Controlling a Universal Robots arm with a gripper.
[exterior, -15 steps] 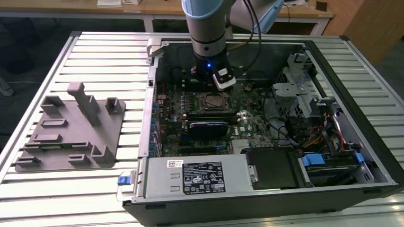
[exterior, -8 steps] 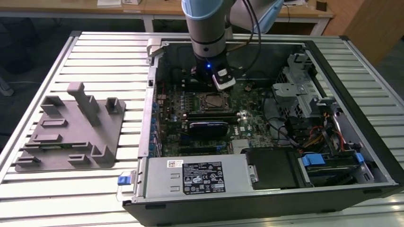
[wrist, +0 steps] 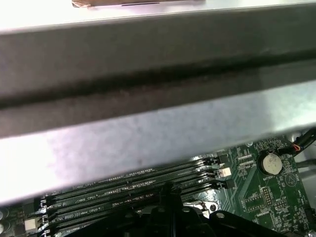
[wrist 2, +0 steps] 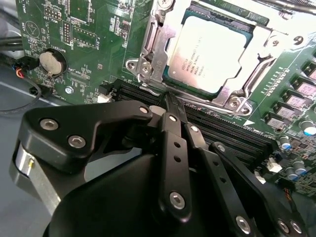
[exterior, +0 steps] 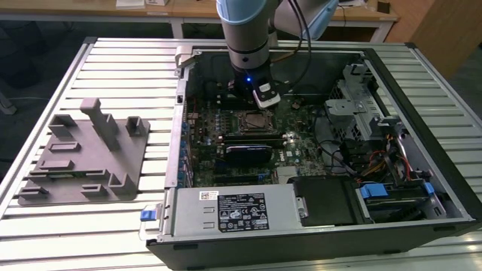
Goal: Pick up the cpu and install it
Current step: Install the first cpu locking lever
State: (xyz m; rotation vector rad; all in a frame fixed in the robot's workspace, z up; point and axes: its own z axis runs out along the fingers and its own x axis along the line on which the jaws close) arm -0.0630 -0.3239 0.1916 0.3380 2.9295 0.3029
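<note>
CPU seated in its socket, gripper held just above the memory slots.

An open computer case (exterior: 421,186) is laid on a slatted metal table (exterior: 128,62), with a grey plastic fixture (exterior: 83,155) set well apart towards the exterior view's left. Inside the case the green motherboard (exterior: 297,152) is exposed. The arm's gripper (exterior: 265,97) is positioned over the board, near the socket. In the second wrist view the gripper (wrist 2: 170,101) is seen with its fingers drawn together to a narrow point and nothing is held between them. The cpu (wrist 2: 210,52) is lodged flat in the socket frame (wrist 2: 148,49), just beyond the fingertips. A round coin cell (wrist 2: 52,62) is mounted on the board, apart from the socket.
</note>
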